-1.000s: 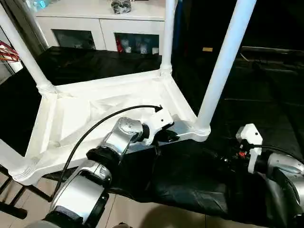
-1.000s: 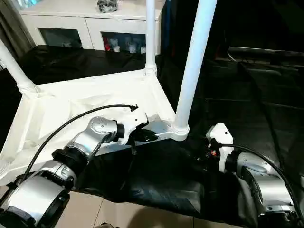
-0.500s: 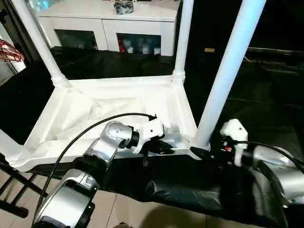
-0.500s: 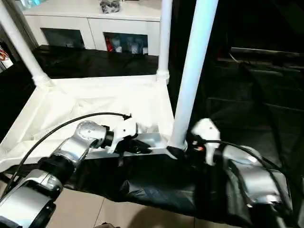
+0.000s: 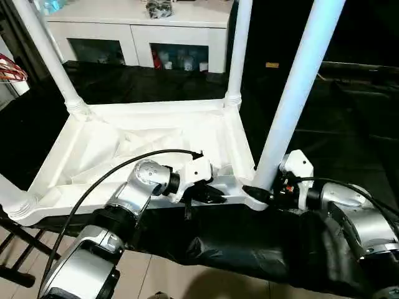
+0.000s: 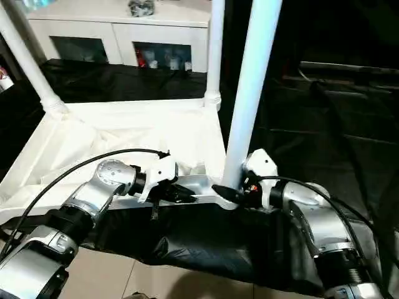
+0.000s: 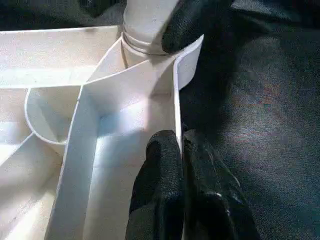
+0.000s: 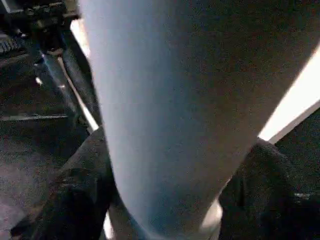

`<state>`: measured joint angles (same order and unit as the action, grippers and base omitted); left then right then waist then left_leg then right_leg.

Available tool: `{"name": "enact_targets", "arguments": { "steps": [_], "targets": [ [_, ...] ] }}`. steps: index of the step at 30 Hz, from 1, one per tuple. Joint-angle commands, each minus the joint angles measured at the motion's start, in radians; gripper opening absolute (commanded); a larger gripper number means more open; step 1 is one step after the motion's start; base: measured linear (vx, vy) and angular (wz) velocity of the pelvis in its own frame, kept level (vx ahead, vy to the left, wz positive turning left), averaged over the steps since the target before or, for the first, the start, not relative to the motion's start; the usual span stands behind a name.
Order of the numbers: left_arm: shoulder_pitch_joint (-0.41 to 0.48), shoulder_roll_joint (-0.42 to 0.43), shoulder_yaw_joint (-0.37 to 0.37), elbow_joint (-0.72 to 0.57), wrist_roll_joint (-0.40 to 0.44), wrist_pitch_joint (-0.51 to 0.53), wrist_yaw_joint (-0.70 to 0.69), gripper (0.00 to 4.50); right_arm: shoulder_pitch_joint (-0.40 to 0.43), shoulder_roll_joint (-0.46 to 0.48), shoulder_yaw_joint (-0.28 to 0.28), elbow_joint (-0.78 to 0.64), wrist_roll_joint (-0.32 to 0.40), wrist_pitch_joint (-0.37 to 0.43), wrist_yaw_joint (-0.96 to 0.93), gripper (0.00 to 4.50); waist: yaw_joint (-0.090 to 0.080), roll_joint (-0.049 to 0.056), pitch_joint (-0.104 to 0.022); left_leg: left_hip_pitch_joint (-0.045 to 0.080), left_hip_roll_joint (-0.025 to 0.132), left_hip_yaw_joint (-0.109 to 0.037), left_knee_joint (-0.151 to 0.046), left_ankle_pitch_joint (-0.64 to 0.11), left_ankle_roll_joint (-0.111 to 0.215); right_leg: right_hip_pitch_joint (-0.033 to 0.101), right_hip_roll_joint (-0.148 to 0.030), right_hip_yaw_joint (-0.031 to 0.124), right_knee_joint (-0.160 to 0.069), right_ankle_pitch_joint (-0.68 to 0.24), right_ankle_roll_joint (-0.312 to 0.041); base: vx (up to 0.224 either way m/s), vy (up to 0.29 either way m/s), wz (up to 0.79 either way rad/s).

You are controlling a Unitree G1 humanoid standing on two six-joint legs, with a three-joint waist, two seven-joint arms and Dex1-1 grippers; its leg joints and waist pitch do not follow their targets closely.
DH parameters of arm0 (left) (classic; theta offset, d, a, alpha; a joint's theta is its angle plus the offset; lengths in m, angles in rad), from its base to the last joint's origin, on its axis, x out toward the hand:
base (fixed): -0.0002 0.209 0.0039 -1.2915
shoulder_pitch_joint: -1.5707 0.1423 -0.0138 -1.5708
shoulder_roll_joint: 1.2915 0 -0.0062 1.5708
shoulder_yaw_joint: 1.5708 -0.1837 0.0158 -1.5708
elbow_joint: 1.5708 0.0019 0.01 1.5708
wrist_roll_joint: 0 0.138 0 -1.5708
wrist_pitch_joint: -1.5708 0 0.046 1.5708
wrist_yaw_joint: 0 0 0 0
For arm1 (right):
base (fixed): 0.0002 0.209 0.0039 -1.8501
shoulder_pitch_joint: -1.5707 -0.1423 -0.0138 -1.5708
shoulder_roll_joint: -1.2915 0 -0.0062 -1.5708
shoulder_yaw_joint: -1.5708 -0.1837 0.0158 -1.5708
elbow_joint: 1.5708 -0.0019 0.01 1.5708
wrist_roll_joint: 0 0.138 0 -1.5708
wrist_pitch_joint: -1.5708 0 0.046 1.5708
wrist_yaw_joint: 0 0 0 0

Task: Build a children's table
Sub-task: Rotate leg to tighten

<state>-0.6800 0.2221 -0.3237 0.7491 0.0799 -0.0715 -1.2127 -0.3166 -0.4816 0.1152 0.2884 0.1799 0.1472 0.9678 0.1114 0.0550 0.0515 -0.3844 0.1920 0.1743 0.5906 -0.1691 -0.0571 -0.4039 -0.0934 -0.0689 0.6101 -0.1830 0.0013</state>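
All four legs of the children's table (image 5: 156, 140) run off the top or left edge of the head views, so their upper ends are unseen; the near-left corner socket (image 5: 15, 208) is cut by the picture's side. The right claw (image 5: 265, 194) is partly hidden behind the near-right leg (image 5: 293, 93). Behind the cabinet's (image 5: 134, 25) glass doors, small items are too dim to name. On its top, a dark object (image 5: 159, 7) is clipped.
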Motion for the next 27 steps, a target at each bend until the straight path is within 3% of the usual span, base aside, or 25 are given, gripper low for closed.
{"name": "enact_targets", "arguments": {
  "steps": [1, 5, 11, 17, 20, 21, 23, 26, 27],
  "targets": [
    [0.006, 0.015, -0.011, -0.011, 0.003, 0.008, -0.016, 0.00, -0.005, 0.003, 0.011, 0.018, -0.028, -0.003, -0.005, 3.08, 0.002, -0.019, -0.069, 0.011, 0.034, -0.006, -0.064, -0.204, 0.079, 0.053, -0.055, 0.038, -0.076, -0.197, -0.232, 0.000, 0.000, 0.00],
    [-0.003, 0.006, -0.002, -0.002, 0.005, 0.034, 0.017, 0.00, -0.005, 0.020, 0.016, 0.030, -0.022, -0.004, -0.013, 2.78, 0.000, -0.020, -0.068, 0.010, 0.033, -0.006, -0.065, -0.216, 0.074, 0.054, -0.055, 0.037, -0.077, -0.200, -0.235, 0.000, 0.000, 0.00],
    [-0.037, -0.041, 0.016, 0.031, 0.017, 0.075, 0.130, 0.00, 0.009, 0.098, -0.007, 0.063, -0.013, 0.036, -0.131, 2.39, -0.007, -0.018, -0.062, 0.017, 0.032, -0.007, -0.072, -0.277, 0.046, 0.048, -0.053, 0.038, -0.090, -0.294, -0.214, 0.000, 0.000, 0.00],
    [-0.092, -0.137, 0.024, 0.088, 0.034, 0.115, 0.291, 0.00, 0.023, 0.259, -0.019, 0.067, -0.035, 0.121, -0.371, 2.02, -0.015, -0.023, -0.053, 0.023, 0.028, -0.012, -0.082, -0.339, 0.011, 0.042, -0.053, 0.039, -0.104, -0.416, -0.166, 0.000, 0.000, 0.00],
    [-0.105, -0.179, 0.013, 0.103, 0.047, 0.117, 0.344, 0.00, -0.014, 0.345, 0.000, 0.112, -0.089, 0.127, -0.507, 2.01, -0.031, -0.020, -0.047, 0.039, 0.025, -0.022, -0.088, -0.446, -0.023, 0.032, -0.057, 0.033, -0.121, -0.566, -0.117, 0.000, 0.000, 0.00],
    [-0.105, -0.184, 0.007, 0.103, 0.051, 0.115, 0.343, 0.00, -0.024, 0.360, 0.005, 0.123, -0.097, 0.123, -0.525, 2.01, -0.035, -0.021, -0.047, 0.039, 0.024, -0.024, -0.089, -0.457, -0.023, 0.033, -0.058, 0.031, -0.124, -0.582, -0.108, 0.000, 0.000, 0.00],
    [-0.105, -0.190, -0.001, 0.104, 0.057, 0.111, 0.343, 0.00, -0.037, 0.382, 0.011, 0.130, -0.101, 0.122, -0.536, 2.01, -0.037, -0.017, -0.050, 0.036, 0.025, -0.026, -0.092, -0.452, -0.019, 0.038, -0.060, 0.031, -0.127, -0.574, -0.098, 0.000, 0.000, 0.00],
    [-0.104, -0.187, -0.003, 0.106, 0.060, 0.106, 0.337, 0.00, -0.042, 0.387, 0.016, 0.121, -0.099, 0.119, -0.528, 2.01, -0.040, -0.015, -0.055, 0.035, 0.029, -0.024, -0.100, -0.428, -0.008, 0.043, -0.057, 0.033, -0.124, -0.469, -0.120, 0.000, 0.000, 0.00],
    [-0.098, -0.176, -0.006, 0.099, 0.062, 0.097, 0.320, 0.00, -0.039, 0.381, 0.008, 0.106, -0.078, 0.120, -0.500, 2.55, -0.041, -0.015, -0.055, 0.034, 0.029, -0.022, -0.101, -0.419, -0.003, 0.045, -0.057, 0.035, -0.123, -0.434, -0.136, 0.000, 0.000, 0.00]
  ]
}}
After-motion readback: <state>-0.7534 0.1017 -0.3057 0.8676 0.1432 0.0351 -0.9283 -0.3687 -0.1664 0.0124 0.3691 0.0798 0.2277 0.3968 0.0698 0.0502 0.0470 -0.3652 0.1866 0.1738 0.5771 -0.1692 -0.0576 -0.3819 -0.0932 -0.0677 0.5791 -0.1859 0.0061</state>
